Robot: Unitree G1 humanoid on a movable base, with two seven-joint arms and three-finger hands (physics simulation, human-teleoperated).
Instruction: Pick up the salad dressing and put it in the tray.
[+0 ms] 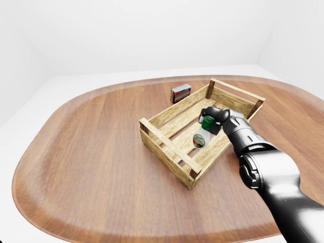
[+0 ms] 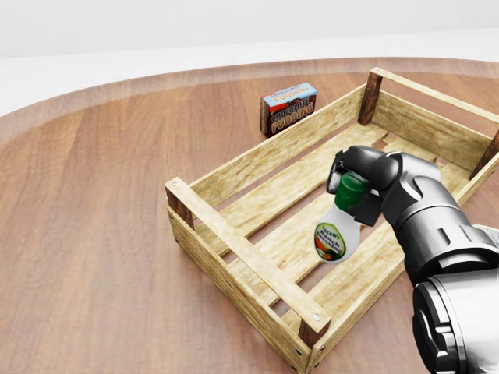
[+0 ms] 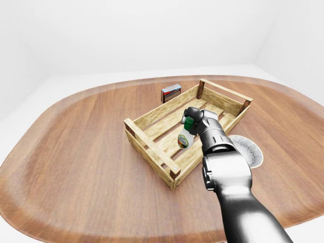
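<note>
The salad dressing [image 2: 337, 238] is a white bottle with a green cap and a round label. It hangs tilted, cap up, inside the wooden slatted tray [image 2: 234, 238], low over its slats; I cannot tell if its base touches them. My right hand [image 2: 355, 191] reaches in from the lower right of the head view and its fingers are closed round the green cap and neck. The same grip shows in the left-eye view [image 1: 210, 120]. My left hand is not in view.
A chocolate pudding box [image 2: 288, 107] stands on the round wooden table [image 1: 86, 152] just beyond the tray's upper-left wall. A grey round dish [image 3: 249, 150] lies to the right of the tray, partly hidden behind my right arm.
</note>
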